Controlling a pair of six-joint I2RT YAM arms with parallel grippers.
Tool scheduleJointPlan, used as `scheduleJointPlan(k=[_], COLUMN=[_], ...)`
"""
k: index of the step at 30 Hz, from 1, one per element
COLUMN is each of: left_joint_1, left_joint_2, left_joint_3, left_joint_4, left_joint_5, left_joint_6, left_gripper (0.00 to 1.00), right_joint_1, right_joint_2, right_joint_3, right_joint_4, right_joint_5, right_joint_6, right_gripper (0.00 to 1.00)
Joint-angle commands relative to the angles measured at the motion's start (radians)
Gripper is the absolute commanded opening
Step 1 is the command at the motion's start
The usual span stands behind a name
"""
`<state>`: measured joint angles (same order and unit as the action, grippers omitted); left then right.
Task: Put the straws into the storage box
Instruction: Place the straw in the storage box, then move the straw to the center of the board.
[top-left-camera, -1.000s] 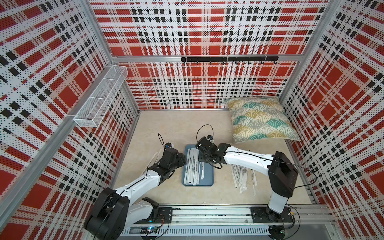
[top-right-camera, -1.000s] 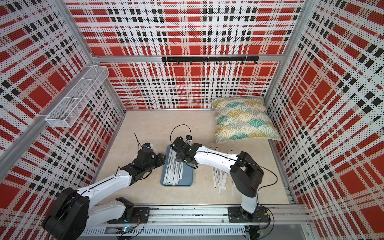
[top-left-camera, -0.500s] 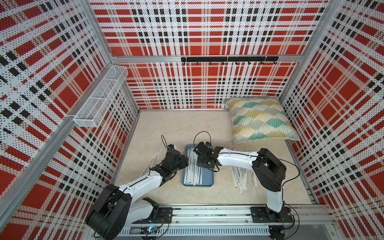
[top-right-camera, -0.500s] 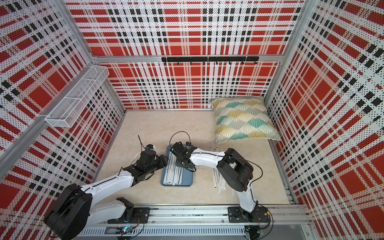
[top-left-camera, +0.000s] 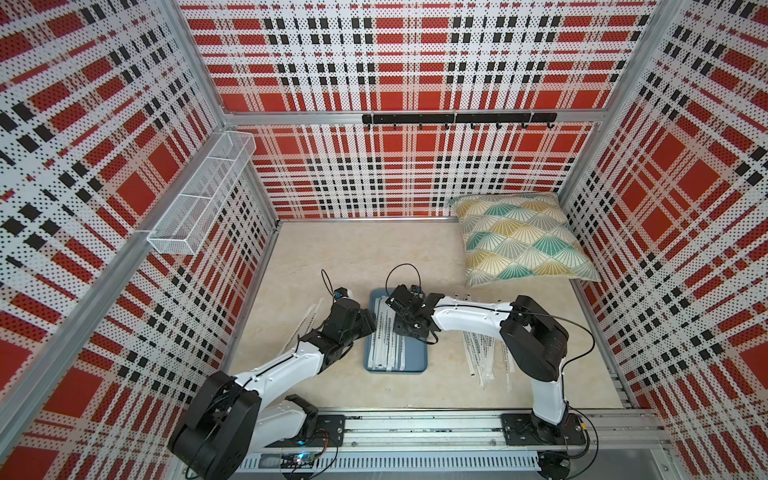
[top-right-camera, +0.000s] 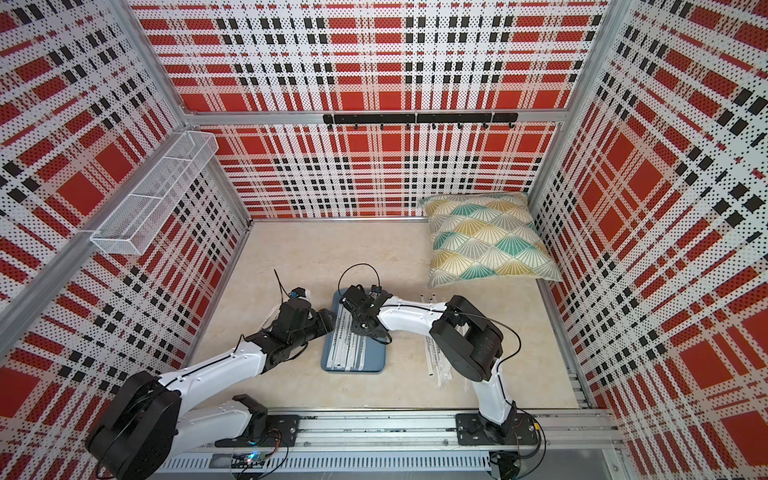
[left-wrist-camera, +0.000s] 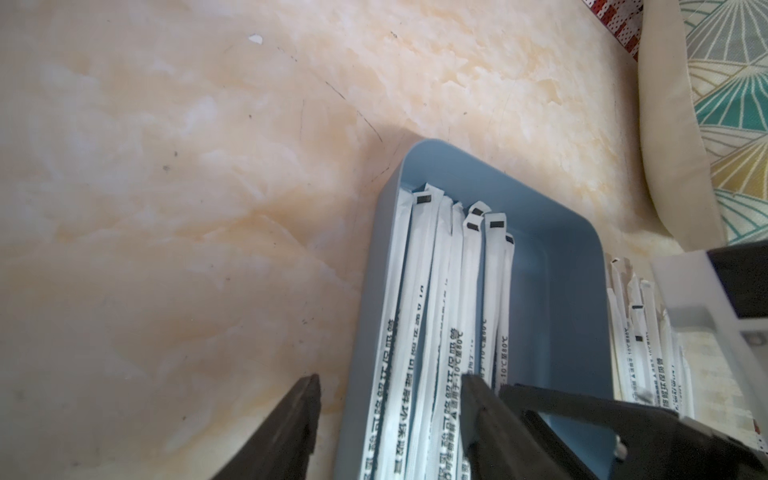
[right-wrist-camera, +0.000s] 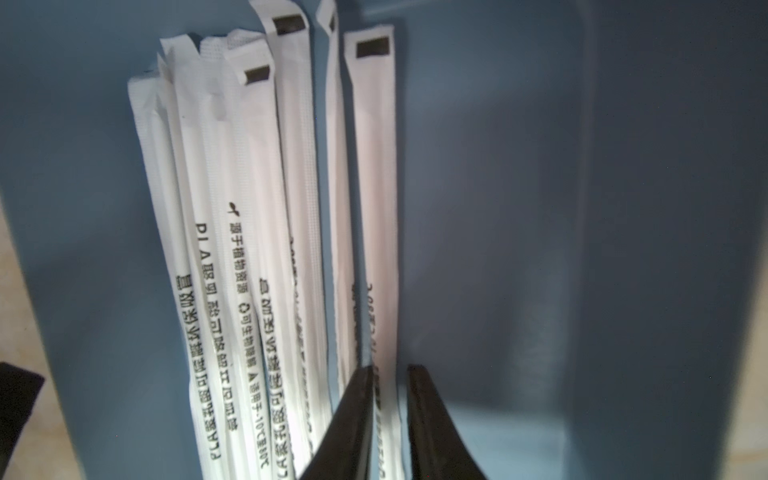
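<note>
In both top views we see the storage box on the tabletop, between the left arm and the right arm. Straws lie lengthwise in it, and loose straws lie beside the box under the right arm. In the left wrist view the left jaws stand wide apart and hold nothing, one outside the box wall and one over the straws inside. In the right wrist view the right jaws are parted narrowly inside the box. The outermost straw lies unclamped between them.
</note>
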<state>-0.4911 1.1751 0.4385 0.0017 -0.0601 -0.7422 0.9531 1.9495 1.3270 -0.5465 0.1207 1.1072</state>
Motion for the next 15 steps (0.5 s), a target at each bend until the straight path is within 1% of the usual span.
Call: scheduleJointPlan(k=[1, 3, 4, 5, 7, 9, 12, 15], left_joint_1=[0.003, -0.010, -0.030, -0.053, -0.130, -0.211, -0.349, -0.451], left_joint_2=[-0.036, -0.042, -0.040, -0.035, -0.007, 0.039, 0.127, 0.215], left_joint_3=[0.081, 0.132, 0.165, 0.194, 0.251, 0.293, 0.352, 0.397], left_joint_4=[-0.056, -0.086, -0.109, -0.126, -0.146, -0.146, -0.125, -0.082], left_joint_5=[-0.028, -0.045, -0.065, -0.088, -0.129, -0.152, -0.191, -0.211], left_joint_6=[0.037, 0.087, 0.118, 0.146, 0.195, 0.224, 0.252, 0.250], left_gripper=[0.59, 0.60, 0.61, 0.62, 0.65, 0.66, 0.67, 0.67], right_joint_1=[-0.006, -0.019, -0.035, -0.054, -0.115, -0.176, -0.265, -0.365], right_joint_2=[-0.130, -0.210, -0.252, -0.286, -0.358, -0.427, -0.550, -0.659], right_joint_3=[0.014, -0.026, -0.057, -0.091, -0.190, -0.282, -0.404, -0.506], right_joint_4=[-0.079, -0.117, -0.141, -0.161, -0.200, -0.224, -0.266, -0.299], right_joint_5=[0.054, 0.082, 0.115, 0.125, 0.138, 0.137, 0.168, 0.168], right_joint_6=[-0.036, -0.053, -0.065, -0.077, -0.116, -0.150, -0.163, -0.191], right_gripper=[0.27, 0.32, 0.33, 0.34, 0.34, 0.31, 0.25, 0.23])
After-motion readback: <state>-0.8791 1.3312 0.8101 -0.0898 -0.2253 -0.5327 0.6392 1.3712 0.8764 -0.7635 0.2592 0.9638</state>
